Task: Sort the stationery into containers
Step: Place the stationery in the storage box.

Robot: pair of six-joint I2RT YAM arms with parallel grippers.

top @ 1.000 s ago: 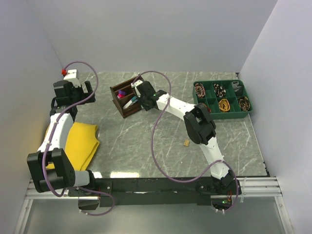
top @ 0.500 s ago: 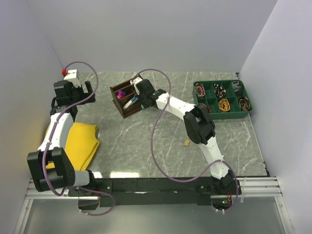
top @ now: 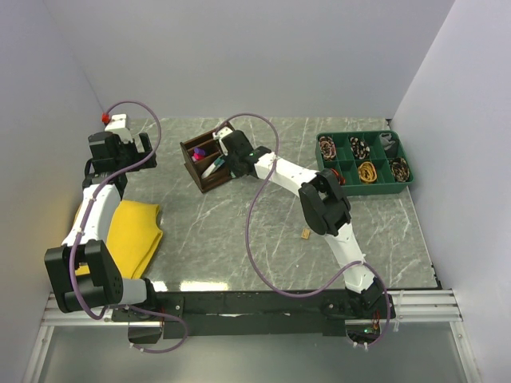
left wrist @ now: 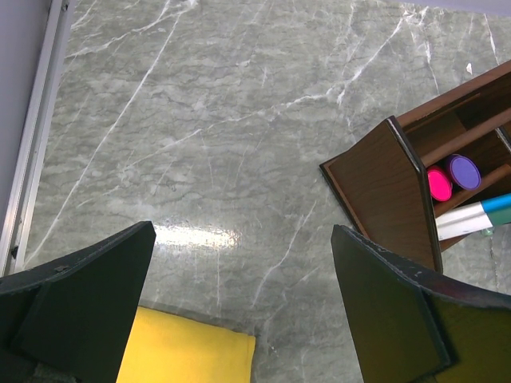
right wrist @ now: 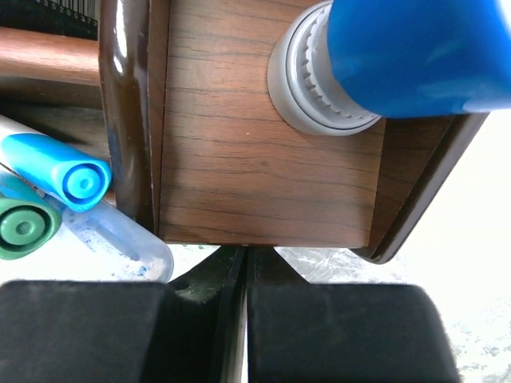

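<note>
The dark brown wooden organiser [top: 211, 183] stands at the back middle of the table. My right gripper [top: 226, 156] hangs over its right end, shut, its tips [right wrist: 246, 255] at the edge of a compartment [right wrist: 263, 159] with nothing between them. A blue cylinder [right wrist: 399, 56] stands in that compartment. In the neighbouring slot are a blue-capped marker [right wrist: 76, 179] and a green cap [right wrist: 24, 227]. Pink [left wrist: 437, 185] and purple [left wrist: 461, 170] caps show in the organiser [left wrist: 375, 191]. A tan piece [top: 306, 234] lies on the table. My left gripper [left wrist: 242, 231] is open, left of the organiser.
A yellow cloth [top: 136, 235] lies at the table's left edge, under my left arm, and its corner [left wrist: 184, 351] shows below the left fingers. A green divided tray [top: 371, 189] with coiled items sits at the back right. White walls enclose three sides.
My right gripper has shifted slightly back over the organiser. The left arm has not moved.
</note>
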